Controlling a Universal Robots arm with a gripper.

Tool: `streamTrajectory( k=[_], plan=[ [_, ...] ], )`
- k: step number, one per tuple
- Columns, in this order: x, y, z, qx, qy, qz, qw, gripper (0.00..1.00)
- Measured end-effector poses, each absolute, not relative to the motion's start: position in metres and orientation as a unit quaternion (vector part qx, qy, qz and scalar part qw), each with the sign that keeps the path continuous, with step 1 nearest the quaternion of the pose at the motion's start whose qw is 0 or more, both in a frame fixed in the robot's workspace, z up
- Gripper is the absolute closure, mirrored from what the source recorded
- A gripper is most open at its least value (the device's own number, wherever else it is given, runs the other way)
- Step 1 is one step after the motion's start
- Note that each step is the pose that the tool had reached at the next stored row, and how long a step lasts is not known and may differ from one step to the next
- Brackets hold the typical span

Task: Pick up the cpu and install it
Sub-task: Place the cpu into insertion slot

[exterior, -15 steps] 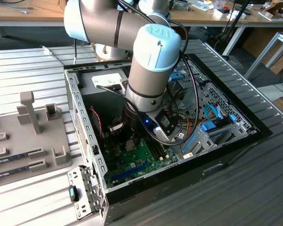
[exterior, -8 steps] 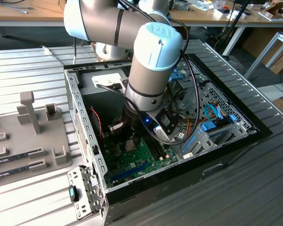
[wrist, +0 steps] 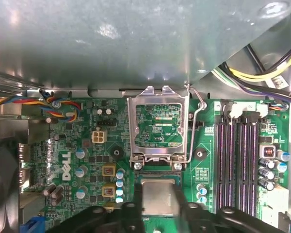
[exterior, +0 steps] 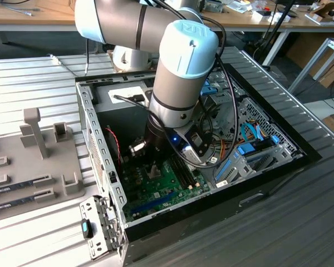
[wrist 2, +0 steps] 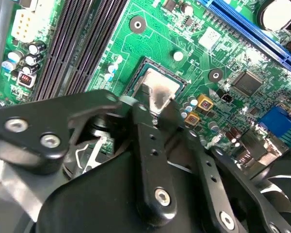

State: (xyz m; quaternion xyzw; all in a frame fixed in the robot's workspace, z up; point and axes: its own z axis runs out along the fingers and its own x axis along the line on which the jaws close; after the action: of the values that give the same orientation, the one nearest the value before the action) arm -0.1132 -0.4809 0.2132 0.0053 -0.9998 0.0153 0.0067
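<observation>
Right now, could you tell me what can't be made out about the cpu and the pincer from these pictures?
- Whether the cpu is fully seated in its socket: in both wrist views the pincer covers its near edge.
- Whether the pincer grips the cpu or merely rests over it: its tips hide the contact.
- In the exterior view, the arm blocks the socket area.

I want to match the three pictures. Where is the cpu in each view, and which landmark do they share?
Exterior view: the cpu is a small silvery square on the motherboard, just under the arm's wrist.
First wrist view: cpu in the socket, below the raised metal frame.
Second wrist view: cpu past the black gripper.
Shared landmark: the dark memory slots beside the socket.
</observation>
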Motion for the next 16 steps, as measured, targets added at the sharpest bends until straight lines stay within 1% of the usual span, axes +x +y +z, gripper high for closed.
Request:
streamTrajectory(
  k=[1, 5, 10, 16],
  plan=[
    [-0.113, -0.481, 0.213, 0.005, -1.000, 0.015, 0.007, 0.65],
    [-0.097, -0.481, 0.213, 0.005, -1.000, 0.011, 0.010, 0.89],
    [-0.072, -0.481, 0.214, 0.005, -1.000, 0.006, 0.015, 0.89],
    [-0.063, -0.481, 0.223, 0.005, -1.000, 0.003, 0.016, 0.89]
  ],
)
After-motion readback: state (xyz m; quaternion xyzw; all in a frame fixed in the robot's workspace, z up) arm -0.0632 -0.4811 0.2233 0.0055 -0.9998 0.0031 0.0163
